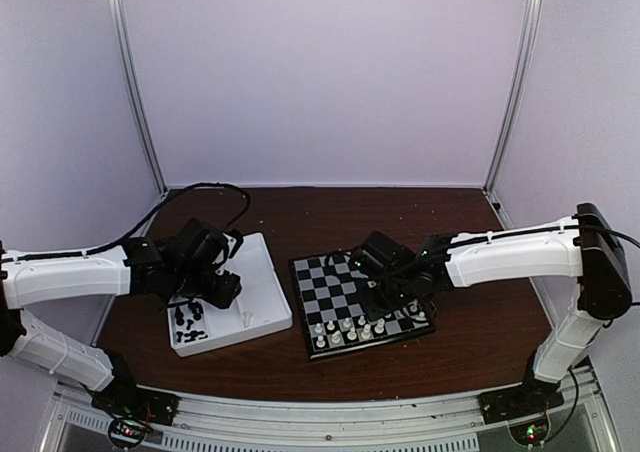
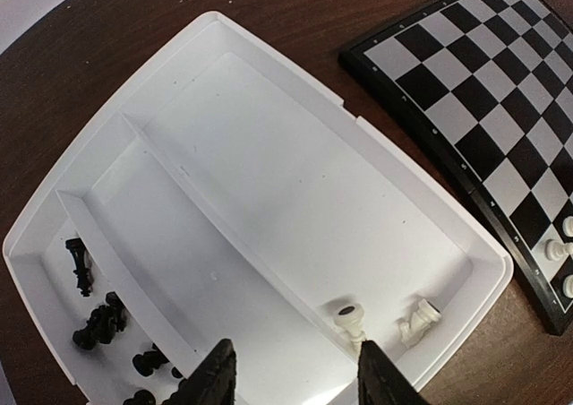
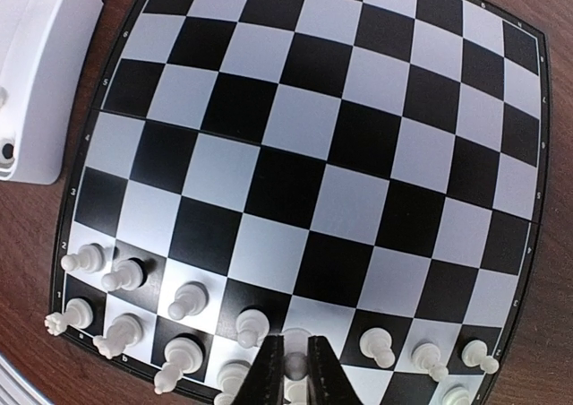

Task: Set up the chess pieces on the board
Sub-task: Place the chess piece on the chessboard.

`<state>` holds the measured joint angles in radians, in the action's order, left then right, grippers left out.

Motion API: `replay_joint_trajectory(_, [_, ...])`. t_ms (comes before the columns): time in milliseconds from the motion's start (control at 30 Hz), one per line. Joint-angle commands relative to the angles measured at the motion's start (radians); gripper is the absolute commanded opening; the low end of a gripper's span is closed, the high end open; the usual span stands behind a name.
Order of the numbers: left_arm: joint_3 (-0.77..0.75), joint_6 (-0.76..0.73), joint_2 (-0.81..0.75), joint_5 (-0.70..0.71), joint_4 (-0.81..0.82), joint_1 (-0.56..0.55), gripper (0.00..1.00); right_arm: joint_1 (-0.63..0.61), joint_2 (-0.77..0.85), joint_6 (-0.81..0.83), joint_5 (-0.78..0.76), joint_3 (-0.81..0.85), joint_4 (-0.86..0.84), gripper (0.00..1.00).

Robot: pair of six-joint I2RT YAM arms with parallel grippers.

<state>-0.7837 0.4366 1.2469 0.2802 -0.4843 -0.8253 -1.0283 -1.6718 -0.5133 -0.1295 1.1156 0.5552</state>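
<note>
The board (image 3: 304, 127) lies under my right gripper (image 3: 296, 351), which is shut on a cream-white pawn (image 3: 295, 364) at a pale square of the second row. Other white chess pieces (image 3: 125, 275) stand in the two nearest rows, seen from above as a line along the near edge (image 1: 350, 327). My left gripper (image 2: 295, 351) hangs open over the white tray (image 2: 269, 47). Its right finger is close to a white piece (image 2: 349, 315) lying on its side; a second white piece (image 2: 419, 320) lies in the tray corner. Several black pieces (image 2: 98, 324) lie in the tray's side compartment.
The tray (image 1: 262, 282) sits left of the board (image 1: 335, 282) on the dark wooden table, a narrow gap between them. The tray's corner (image 3: 27, 82) shows at the left of the right wrist view. White walls enclose the back and sides.
</note>
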Motion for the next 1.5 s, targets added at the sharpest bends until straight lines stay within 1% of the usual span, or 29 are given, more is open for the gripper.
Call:
replay_joint_trajectory(0, [-0.033,0.000,0.011,-0.010,0.006,0.006,0.47,-0.006,0.021,-0.019,-0.026,-0.017,0.009,0.10])
replay_joint_trajectory(633, [-0.041,0.006,0.037,-0.016,0.007,0.006,0.47,0.006,-0.042,-0.016,-0.026,-0.023,-0.015,0.10])
replay_joint_trajectory(1133, [-0.043,0.008,0.046,-0.018,0.006,0.006,0.47,0.007,-0.056,-0.017,-0.023,-0.037,-0.014,0.10])
replay_joint_trajectory(1300, [-0.045,0.011,0.054,-0.021,0.006,0.006,0.47,0.007,-0.061,-0.017,-0.024,-0.039,-0.020,0.11])
replay_joint_trajectory(1467, [-0.046,0.011,0.055,-0.021,0.006,0.006,0.47,0.007,-0.062,-0.014,-0.027,-0.037,-0.015,0.15])
